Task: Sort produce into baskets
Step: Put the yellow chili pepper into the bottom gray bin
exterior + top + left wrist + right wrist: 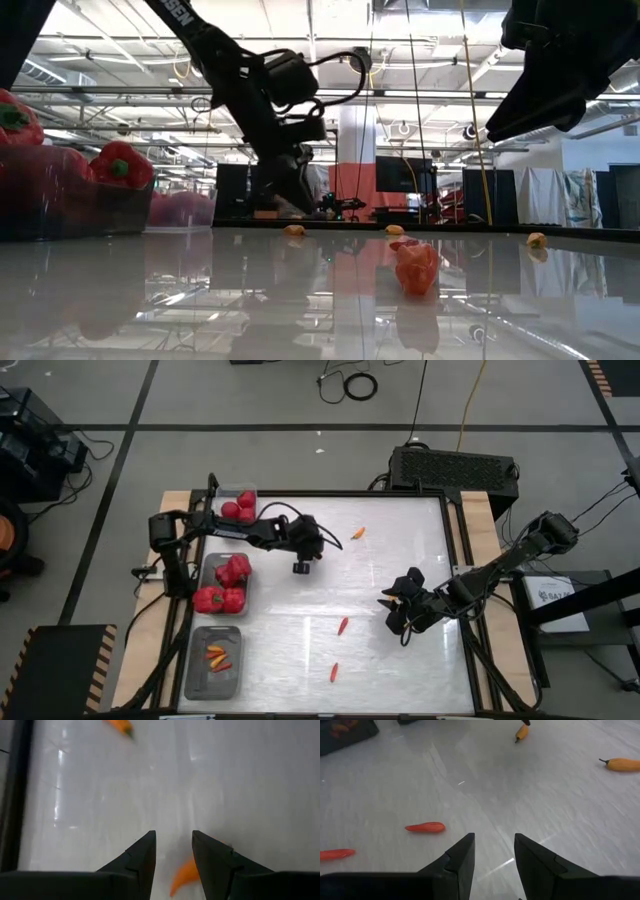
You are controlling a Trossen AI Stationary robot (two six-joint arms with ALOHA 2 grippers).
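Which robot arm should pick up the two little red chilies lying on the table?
Probably the right. Its gripper hangs open just beside the two red chilies, and its wrist view shows one just ahead. The left gripper sits farther off, over an orange chili.

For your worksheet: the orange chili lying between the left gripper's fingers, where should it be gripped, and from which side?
Grip the orange chili across its slim curved body, coming straight down from above: it lies flat on the white table, and the left gripper is open over it, a finger on each side.
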